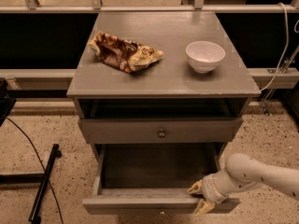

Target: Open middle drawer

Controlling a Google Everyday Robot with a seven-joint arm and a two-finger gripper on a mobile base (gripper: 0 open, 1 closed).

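Note:
The middle drawer [140, 204] is pulled well out of the grey cabinet [163, 85], and its dark, empty inside shows. Its small knob [161, 213] sits at the picture's bottom edge. My gripper [201, 198], on a white arm coming in from the right, is at the right part of the drawer's front. One cream finger [194, 188] is inside the front panel and the other is outside it, opening around the panel's top edge. Above it, the slimmer drawer [117, 130] with a round knob [161, 133] stands nearly closed. The lowest drawer is out of view.
On the cabinet top lie a crumpled brown snack bag [124, 52] at the left and a white bowl [205, 56] at the right. A black stand and cable [44, 181] lie on the speckled floor at the left. A rail [140, 8] runs behind.

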